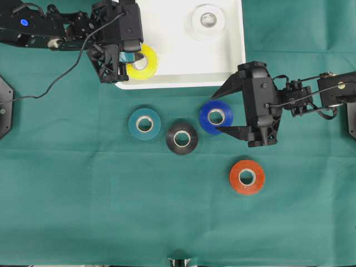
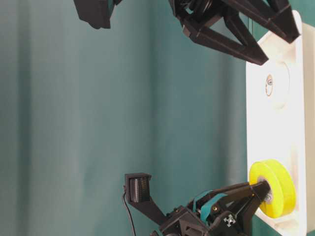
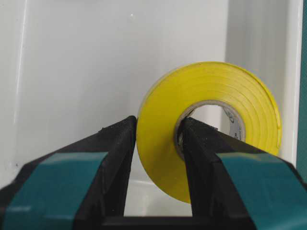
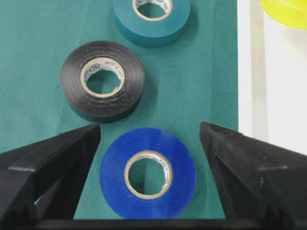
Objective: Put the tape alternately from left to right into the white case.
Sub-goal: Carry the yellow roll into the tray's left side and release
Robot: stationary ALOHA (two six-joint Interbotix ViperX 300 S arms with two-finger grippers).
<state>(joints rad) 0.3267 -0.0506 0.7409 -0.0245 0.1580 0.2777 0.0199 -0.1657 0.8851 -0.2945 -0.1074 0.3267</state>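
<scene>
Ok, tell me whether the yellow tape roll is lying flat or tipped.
Flat: the yellow tape roll is roughly level, pinched through its core.

Bright, even light – soft shadows only; white case [image 1: 236, 33] near blown out, wrist close-ups blur at near edges – worktop [image 1: 83, 194] sharp.

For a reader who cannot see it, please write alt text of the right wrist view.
The open right gripper frames the blue tape lying flat on green cloth. Beyond it lie the black tape and teal tape.
</scene>
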